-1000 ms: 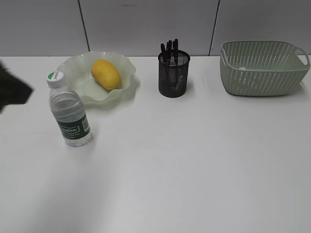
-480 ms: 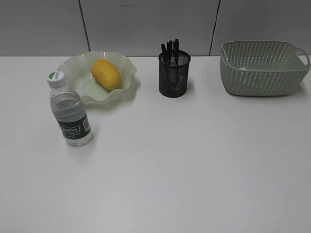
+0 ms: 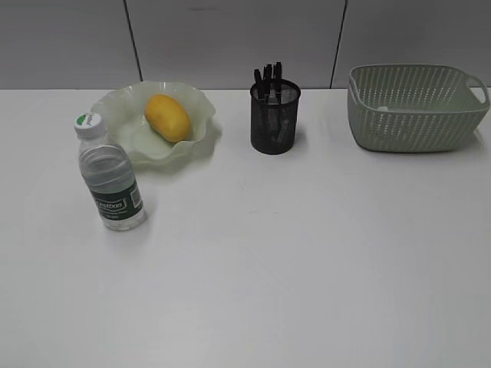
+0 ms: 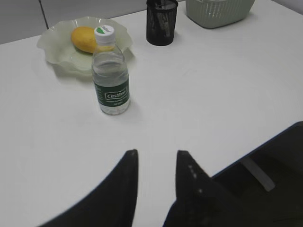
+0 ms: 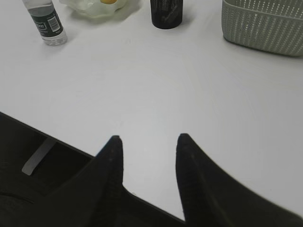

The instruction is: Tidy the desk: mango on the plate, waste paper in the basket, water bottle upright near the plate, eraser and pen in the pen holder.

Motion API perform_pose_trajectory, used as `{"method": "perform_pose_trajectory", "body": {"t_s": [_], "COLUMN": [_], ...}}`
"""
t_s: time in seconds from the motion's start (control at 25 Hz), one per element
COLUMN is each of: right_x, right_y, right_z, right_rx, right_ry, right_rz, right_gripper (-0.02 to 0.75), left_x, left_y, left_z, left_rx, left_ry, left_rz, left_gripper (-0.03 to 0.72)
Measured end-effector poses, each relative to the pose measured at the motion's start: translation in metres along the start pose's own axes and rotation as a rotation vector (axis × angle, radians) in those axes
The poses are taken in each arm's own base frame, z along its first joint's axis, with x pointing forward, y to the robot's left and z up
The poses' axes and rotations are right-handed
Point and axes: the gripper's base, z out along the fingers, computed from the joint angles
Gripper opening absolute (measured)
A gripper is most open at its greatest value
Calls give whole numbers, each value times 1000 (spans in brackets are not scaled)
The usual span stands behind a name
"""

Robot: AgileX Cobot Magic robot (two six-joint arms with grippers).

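The yellow mango lies on the ruffled green plate at the back left of the white desk. In front of the plate the water bottle stands upright. The black mesh pen holder has dark pens sticking out; the eraser is not visible. The sage-green basket sits at the back right; a white bit shows through its wall, too small to tell as the waste paper. Neither arm shows in the exterior view. My left gripper is open and empty, well short of the bottle. My right gripper is open and empty over bare desk.
A grey panelled wall runs behind the desk. The desk's near edge shows in both wrist views, with dark space and a metal bracket below it.
A dark arm part at the exterior view's left edge one second ago has withdrawn out of view. The objects on the desk have not moved.
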Motion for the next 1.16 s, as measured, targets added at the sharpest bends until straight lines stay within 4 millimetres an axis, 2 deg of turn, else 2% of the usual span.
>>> {"method": "perform_pose_trajectory", "body": {"t_s": [0.12,0.36,0.72,0.84,1.16], "right_x": [0,0,1,1,1], "right_y": [0,0,4,4,4], "right_z": [0,0,-2,-2,-2], "right_rx": [0,40,468,489,489], "right_ry": [0,-5,-53,-56,-56], "right_rz": [-1,19,220,230,230], "right_gripper": [311,311,311,311,311], "left_x": [0,0,1,1,1], "left_y": [0,0,-5,-6,-6], "left_z": [0,0,-1,-1,-1], "left_rx": [0,-23,-417,-486,-492], "left_ry": [0,-2,-29,-34,-34], "left_rz": [5,-1,-180,-211,-214], "left_gripper": [254,264,231,231,230]}}
